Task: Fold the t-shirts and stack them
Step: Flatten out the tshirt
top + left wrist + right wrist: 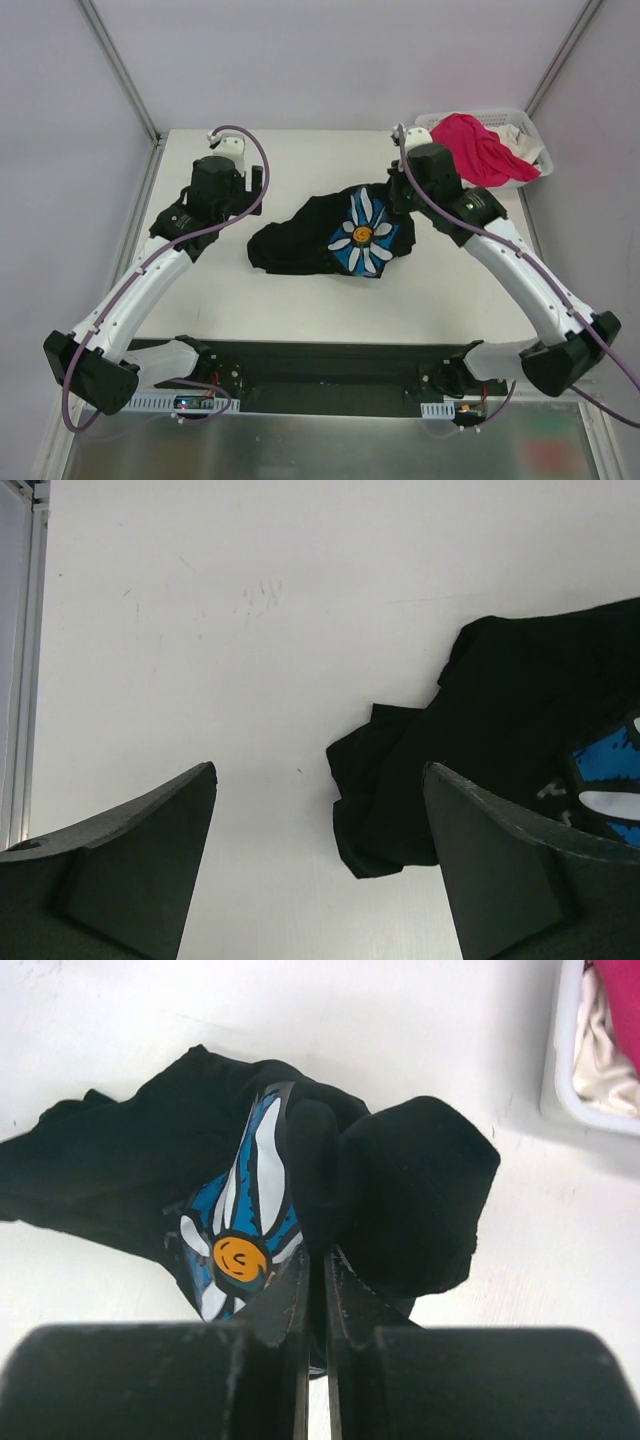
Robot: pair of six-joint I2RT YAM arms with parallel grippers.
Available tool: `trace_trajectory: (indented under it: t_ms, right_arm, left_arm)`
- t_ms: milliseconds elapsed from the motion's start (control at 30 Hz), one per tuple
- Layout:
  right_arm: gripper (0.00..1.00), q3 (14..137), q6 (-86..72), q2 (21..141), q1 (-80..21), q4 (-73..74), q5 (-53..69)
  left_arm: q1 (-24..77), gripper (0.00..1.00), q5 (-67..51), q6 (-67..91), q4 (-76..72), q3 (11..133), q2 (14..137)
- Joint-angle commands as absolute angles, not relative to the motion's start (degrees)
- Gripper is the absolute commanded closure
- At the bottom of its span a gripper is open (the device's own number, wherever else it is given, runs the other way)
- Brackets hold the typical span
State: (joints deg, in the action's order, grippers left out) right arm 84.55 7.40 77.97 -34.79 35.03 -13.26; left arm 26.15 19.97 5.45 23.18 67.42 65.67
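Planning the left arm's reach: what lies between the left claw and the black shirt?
Nothing but bare white table, seen in the left wrist view, separates the open left claw from the black shirt.

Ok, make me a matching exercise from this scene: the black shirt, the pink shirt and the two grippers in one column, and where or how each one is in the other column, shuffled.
Things
1. black t-shirt
2. pink t-shirt
3. left gripper
4. right gripper

Places or states
A. open, holding nothing, above the table
B. lying in the white basket at the far right corner
C. crumpled in the middle of the table
D. shut on a fold of black cloth

Pairs: 1-C, 2-B, 3-A, 4-D
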Motion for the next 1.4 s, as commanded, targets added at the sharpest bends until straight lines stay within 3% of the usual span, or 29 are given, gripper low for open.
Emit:
trace_trajectory:
  t_ms: [0, 333, 367, 433, 567, 633, 800, 1167, 1367]
  right_arm:
    - [0.94, 78.41, 2.64, 69.53, -35.68, 33.13, -15.21]
    - [0.85, 63.91, 0.88, 62.49, -36.56, 29.88, -16.17]
    - [0.73, 63.37, 0.70, 62.32, -36.56, 29.97, -15.39]
    - [0.59, 62.15, 0.44, 62.14, -36.56, 29.71, -15.64]
    - [0.34, 63.36, 1.31, 63.45, -36.56, 29.88, -20.20]
    - [0.28, 64.33, 0.88, 64.25, -36.56, 30.67, -21.88]
    - [0.23, 66.34, 2.98, 66.87, -34.64, 27.07, -20.84]
    - [0.24, 78.21, 3.60, 92.08, -23.91, 24.17, -7.04]
    - [0.24, 79.63, 1.24, 98.17, -19.35, 19.96, -2.12]
  left_arm:
    - [25.84, 0.17, 20.57, 4.92, 21.89, 68.20, 63.46]
    - [25.84, 0.17, 19.25, 5.71, 21.97, 67.94, 63.46]
    - [25.84, 0.17, 19.51, 5.71, 21.97, 67.85, 63.20]
    - [25.84, 0.17, 19.95, 5.63, 21.97, 67.94, 63.19]
    - [25.84, 0.17, 19.60, 5.54, 21.88, 68.29, 63.89]
    - [25.84, 0.17, 19.42, 5.45, 21.88, 68.29, 64.07]
    - [25.84, 0.17, 19.78, 5.36, 21.62, 68.12, 64.77]
    - [25.84, 0.16, 17.93, 5.19, 21.36, 71.71, 73.38]
    - [25.84, 0.16, 16.61, 4.84, 21.36, 75.75, 79.01]
